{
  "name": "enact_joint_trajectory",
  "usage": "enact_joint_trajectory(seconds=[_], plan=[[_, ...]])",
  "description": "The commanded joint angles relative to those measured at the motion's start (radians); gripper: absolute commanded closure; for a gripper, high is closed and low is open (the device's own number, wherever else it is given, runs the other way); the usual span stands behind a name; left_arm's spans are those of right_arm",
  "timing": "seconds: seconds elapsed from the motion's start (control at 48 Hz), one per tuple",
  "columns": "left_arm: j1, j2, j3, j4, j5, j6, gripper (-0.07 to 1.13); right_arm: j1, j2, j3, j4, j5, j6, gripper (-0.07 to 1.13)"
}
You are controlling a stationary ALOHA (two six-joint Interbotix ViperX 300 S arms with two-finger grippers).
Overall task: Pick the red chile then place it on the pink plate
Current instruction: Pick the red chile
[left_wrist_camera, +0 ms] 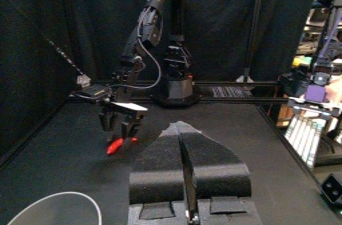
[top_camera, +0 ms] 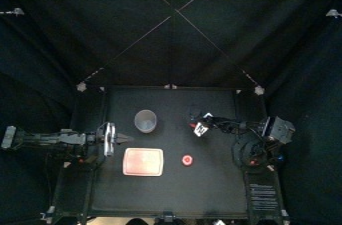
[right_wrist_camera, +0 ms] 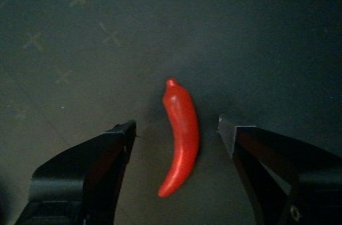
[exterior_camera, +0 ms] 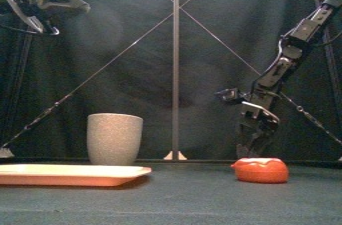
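**Right gripper poised over the chile**

The right gripper (right_wrist_camera: 177, 125) hangs just above the red chile (right_wrist_camera: 181, 151), its jaws spread wide, one on either side of the pod, gripping nothing. The chile lies flat on the black table (top_camera: 217, 184), right of the pink plate (top_camera: 143, 162) and clear of it. The grey speckled cup (exterior_camera: 115, 139) stands behind the plate. This looks like the approach to the pick. The next move calls for a straight drop, a squeeze across the pod's middle, then a carry left to the plate. The left gripper (left_wrist_camera: 185, 141) rests at the table's left side, jaws together, empty.
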Motion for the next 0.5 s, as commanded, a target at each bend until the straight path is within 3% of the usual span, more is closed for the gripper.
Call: enact_joint_trajectory(seconds=[0.021, 0.208, 0.5], plan=[[0.005, 0.003, -0.011, 0.002, -0.005, 0.0, 1.07, -0.006, -0.009, -0.011, 0.0, 0.011, 0.002, 0.08], [0.006, 0.003, -0.008, 0.002, -0.005, 0.002, 1.07, -0.003, 0.002, -0.012, -0.003, 0.051, 0.0, 0.15], [0.014, 0.003, -0.006, 0.002, -0.005, 0.002, 1.07, 0.041, -0.002, -0.035, -0.003, 0.06, 0.0, 0.59]])
